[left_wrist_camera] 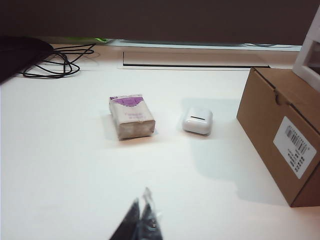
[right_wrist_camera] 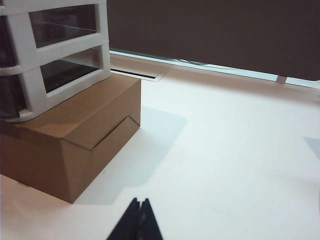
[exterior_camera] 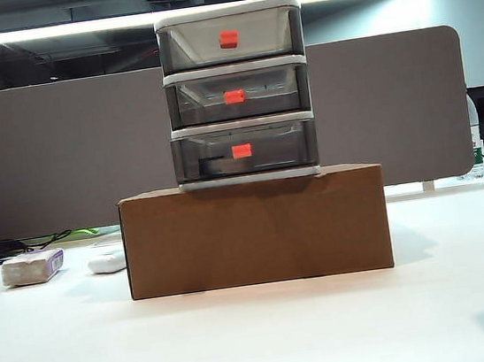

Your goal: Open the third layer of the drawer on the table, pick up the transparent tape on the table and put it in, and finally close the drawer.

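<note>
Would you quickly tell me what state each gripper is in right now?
Left gripper: shut, holding nothing, above the table.
Right gripper: shut, holding nothing, beside the cardboard box.

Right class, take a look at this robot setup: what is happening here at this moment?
Nothing is being handled. The drawer stands on a brown cardboard box on the table, and the third layer is shut. The left gripper is shut and empty over the table near a white block with a purple label and a small white case. The right gripper is shut and empty beside the box. No transparent tape is visible.
</note>
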Robot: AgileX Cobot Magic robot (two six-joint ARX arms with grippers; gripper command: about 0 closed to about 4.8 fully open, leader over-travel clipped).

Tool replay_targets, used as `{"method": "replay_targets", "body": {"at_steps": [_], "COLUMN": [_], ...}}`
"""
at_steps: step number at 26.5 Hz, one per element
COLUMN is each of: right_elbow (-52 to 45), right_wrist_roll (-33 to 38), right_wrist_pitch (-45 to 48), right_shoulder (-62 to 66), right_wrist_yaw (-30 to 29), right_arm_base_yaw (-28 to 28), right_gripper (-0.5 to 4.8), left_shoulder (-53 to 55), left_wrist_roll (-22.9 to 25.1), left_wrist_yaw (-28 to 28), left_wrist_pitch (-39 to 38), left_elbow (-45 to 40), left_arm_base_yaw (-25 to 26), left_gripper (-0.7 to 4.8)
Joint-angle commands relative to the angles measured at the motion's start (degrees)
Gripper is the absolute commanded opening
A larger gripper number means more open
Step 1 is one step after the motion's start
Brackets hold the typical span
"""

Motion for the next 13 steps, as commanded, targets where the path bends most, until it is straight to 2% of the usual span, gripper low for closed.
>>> {"method": "replay_targets", "body": {"at_steps": [1,8,13], "right_elbow": [-0.3,-0.3,-0.3], "right_wrist_roll": [0.0,0.0,0.0], "right_wrist_pitch": [0.6,2.6,1.7], "right_shoulder": [-0.1,-0.1,-0.1], "right_wrist_yaw": [0.2,5.9,6.2], "right_arm_base_yaw": [0.0,0.0,0.0], "right_gripper": [-0.05,-0.05,-0.05], "left_shoulder": [0.0,0.0,0.0], "left_wrist_roll": [-0.3,-0.1,-0.1], "left_wrist_yaw": [0.4,0.2,0.2], "left_wrist_pitch": [0.7,1.4,1.4], "left_elbow": [0.3,0.3,0.3], "left_arm_base_yaw": [0.1,0.1,0.1], "left_gripper": [-0.05,-0.05,-0.05]}}
